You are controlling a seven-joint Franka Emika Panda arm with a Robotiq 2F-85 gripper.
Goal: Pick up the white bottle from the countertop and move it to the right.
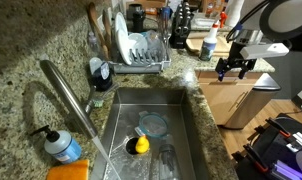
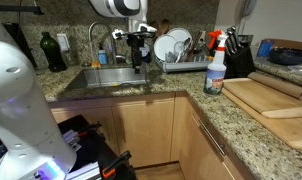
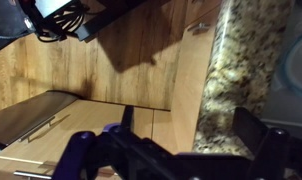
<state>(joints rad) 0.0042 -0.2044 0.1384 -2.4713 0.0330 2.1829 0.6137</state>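
The white bottle (image 1: 209, 46) stands upright on the speckled granite countertop (image 1: 21, 100), next to the dish rack. In an exterior view it is a white bottle (image 2: 215, 68) with a bluish label and a red top. My gripper (image 2: 141, 52) hangs in the air over the counter's front edge by the sink, well apart from the bottle. It also shows in an exterior view (image 1: 234, 68). In the wrist view my gripper (image 3: 191, 132) is open and empty, over cabinet fronts and the countertop (image 3: 236, 80) edge. The bottle is out of the wrist view.
A steel sink (image 1: 186, 130) with a faucet (image 1: 66, 90) holds a yellow item (image 1: 141, 145). A dish rack (image 2: 181, 62) holds plates. A blue-liquid pump bottle (image 1: 61, 145) stands by the sink. A wooden cutting board (image 2: 271, 97) and a knife block (image 2: 237, 55) lie beyond the bottle.
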